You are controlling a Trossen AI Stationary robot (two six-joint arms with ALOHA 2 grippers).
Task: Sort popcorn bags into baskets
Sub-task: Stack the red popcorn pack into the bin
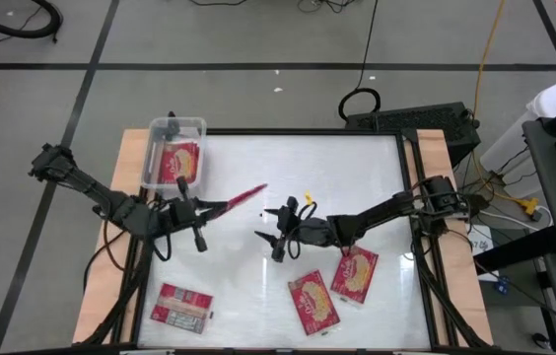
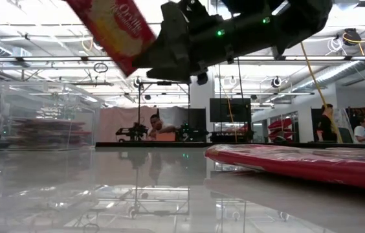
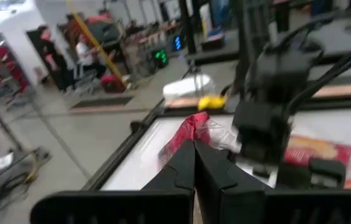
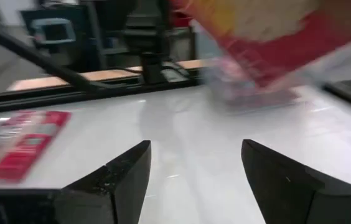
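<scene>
Your left gripper (image 1: 221, 206) is pinching a flat red popcorn packet (image 1: 245, 196) with its fingers fully closed, holding it above the white worktop (image 1: 357, 177) beside the clear plastic bin (image 1: 173, 153). Your right gripper (image 1: 270, 237) is hanging spread wide, gripping nothing; the packet's far end is blurring in the left wrist view.
</scene>
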